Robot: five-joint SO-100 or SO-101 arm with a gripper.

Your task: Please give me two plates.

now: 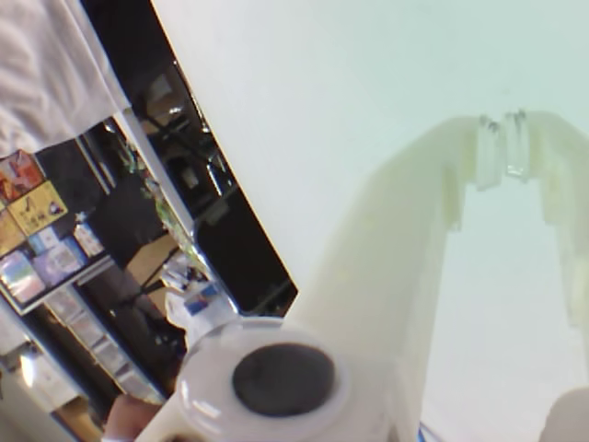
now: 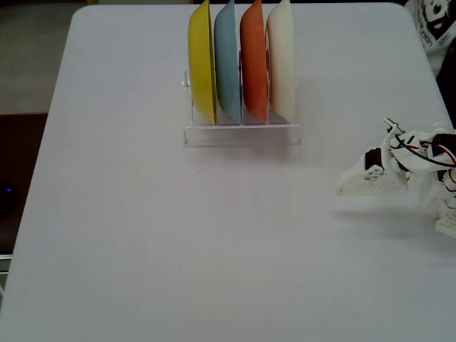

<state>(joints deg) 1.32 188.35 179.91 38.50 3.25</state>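
The orange plate and the cream-white plate stand on edge in the two right slots of a white wire rack at the far middle of the table in the fixed view. My gripper is folded low at the table's right side, well apart from the rack, pointing left. In the wrist view the gripper has its two white fingertips touching, shut and empty over bare white table. No plate shows in the wrist view.
A yellow plate and a light blue plate fill the rack's two left slots. The white table spreads wide in front of the rack. Its edge and a dark cluttered room show at the wrist view's left.
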